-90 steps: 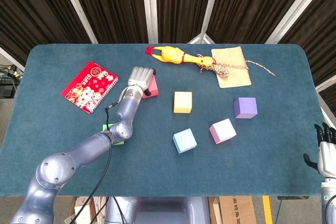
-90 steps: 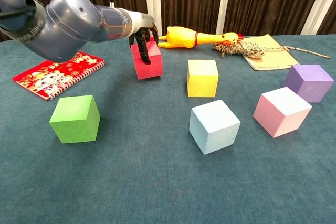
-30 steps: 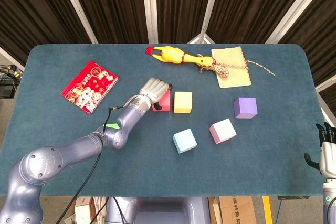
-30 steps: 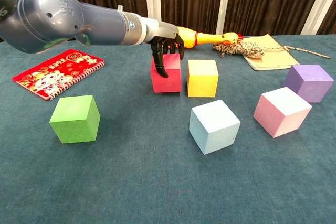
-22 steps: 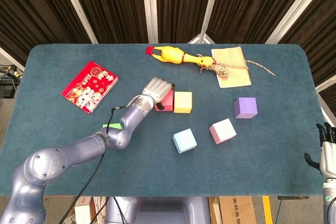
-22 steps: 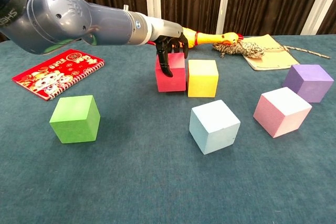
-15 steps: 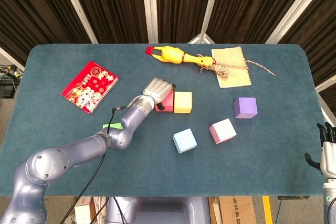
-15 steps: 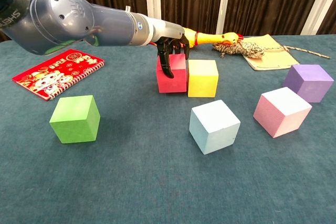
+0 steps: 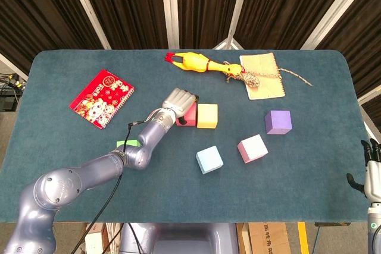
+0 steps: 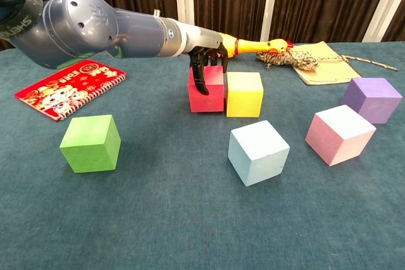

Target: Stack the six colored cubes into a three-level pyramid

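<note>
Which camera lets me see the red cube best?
The chest view. There the red cube shows its whole front face, sitting right beside the yellow cube, with the left hand gripping it from above. In the head view the hand covers most of it, leaving only a red sliver.

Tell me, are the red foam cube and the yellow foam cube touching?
Cannot tell. In the chest view the red foam cube and yellow foam cube sit side by side, their seam unclear.
</note>
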{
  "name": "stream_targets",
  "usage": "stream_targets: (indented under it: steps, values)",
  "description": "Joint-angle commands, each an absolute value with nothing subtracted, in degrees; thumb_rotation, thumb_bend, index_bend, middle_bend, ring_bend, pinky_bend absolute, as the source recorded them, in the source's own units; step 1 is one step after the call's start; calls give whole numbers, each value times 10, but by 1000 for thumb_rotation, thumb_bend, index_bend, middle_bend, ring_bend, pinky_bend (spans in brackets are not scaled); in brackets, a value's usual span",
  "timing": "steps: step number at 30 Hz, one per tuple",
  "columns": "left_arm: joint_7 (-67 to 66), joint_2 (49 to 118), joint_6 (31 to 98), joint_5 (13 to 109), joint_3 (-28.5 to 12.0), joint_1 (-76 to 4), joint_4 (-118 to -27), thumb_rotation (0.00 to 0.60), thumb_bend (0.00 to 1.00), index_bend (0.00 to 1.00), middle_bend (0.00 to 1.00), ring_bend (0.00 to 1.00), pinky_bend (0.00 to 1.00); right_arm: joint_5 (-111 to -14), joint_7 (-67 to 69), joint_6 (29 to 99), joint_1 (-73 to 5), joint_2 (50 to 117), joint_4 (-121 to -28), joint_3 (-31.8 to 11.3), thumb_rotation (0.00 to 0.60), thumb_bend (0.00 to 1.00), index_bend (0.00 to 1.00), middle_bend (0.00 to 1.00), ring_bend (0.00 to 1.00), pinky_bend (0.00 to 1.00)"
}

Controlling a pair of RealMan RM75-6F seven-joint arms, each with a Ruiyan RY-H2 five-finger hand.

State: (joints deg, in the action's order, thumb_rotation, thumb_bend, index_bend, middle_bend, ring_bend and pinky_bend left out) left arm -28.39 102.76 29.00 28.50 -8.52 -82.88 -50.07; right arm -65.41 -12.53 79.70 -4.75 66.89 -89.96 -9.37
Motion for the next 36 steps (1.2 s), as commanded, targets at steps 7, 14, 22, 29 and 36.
stream_targets:
  steps: [7,14,22,29,36]
  values:
    - [-283,1032,287,283,-87,-830,-498,600,305,275,350,267,361,-655,-124,798,-47,668,-901,-94,600,281,112,72,80,0]
    - [-287,1033,288,279,-87,-834,-500,600,305,275,344,267,361,-655,-122,798,-46,667,-902,-94,600,282,112,73,80,0]
    - [-293,1038,289,268,-85,-836,-495,600,305,274,340,267,361,-654,-119,799,-45,664,-902,-95,600,281,112,73,80,0]
    - [-298,1041,291,264,-86,-837,-492,600,305,274,337,267,360,-655,-118,799,-44,663,-904,-94,600,281,112,72,80,0]
    - [-302,1044,291,262,-85,-838,-489,600,305,274,337,267,361,-654,-117,797,-44,662,-904,-95,600,281,112,73,80,0]
